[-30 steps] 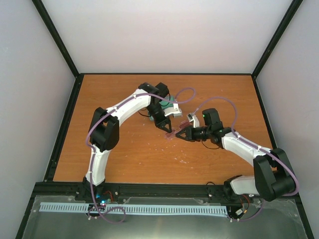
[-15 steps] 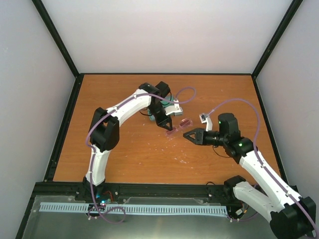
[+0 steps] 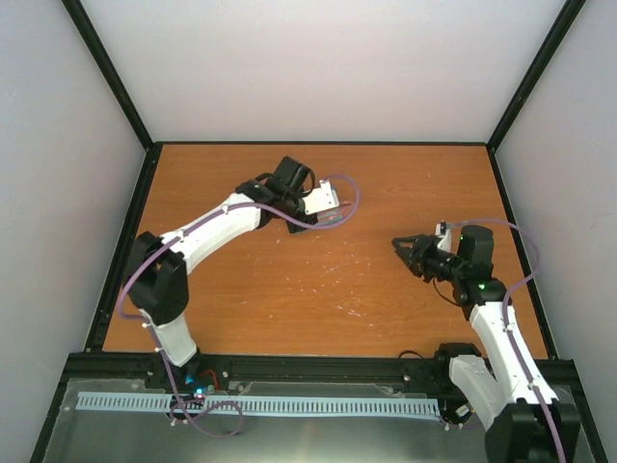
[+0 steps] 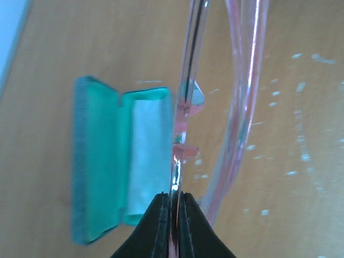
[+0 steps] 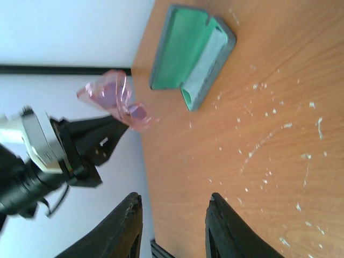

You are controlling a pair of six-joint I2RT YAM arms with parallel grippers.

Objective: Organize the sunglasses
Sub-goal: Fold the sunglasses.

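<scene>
Two steps look settled: the sunglasses (image 5: pixel 114 99) are off the table (image 5: pixel 279 118), and the case (image 5: pixel 191 51) lies open. We see the left gripper (image 4: pixel 173 207) pressed together on a thin part of the pink frame, near the bridge, with the rest of the pair reaching out beyond the jaws. In the right wrist view the pair hangs in the air, near the case but to one side of it and not touching it. The case shows its green lining with the lid swung back. One half looks paler, and we cannot tell whether that is lining or something lying in it.

The right gripper (image 5: pixel 173 220) is well apart from all this, on its own side of the table. Its jaws are spread with only bare wood between them, and it holds nothing.

We judge the task a little past the middle, since the pair is picked up and the case needs no opening. What remains, as we read it, is to lower the pair into the case, let go and shut the lid. We cannot tell whether the arms are fully folded, because the thin clear frame blurs. A splayed arm could keep the lid from closing.
</scene>
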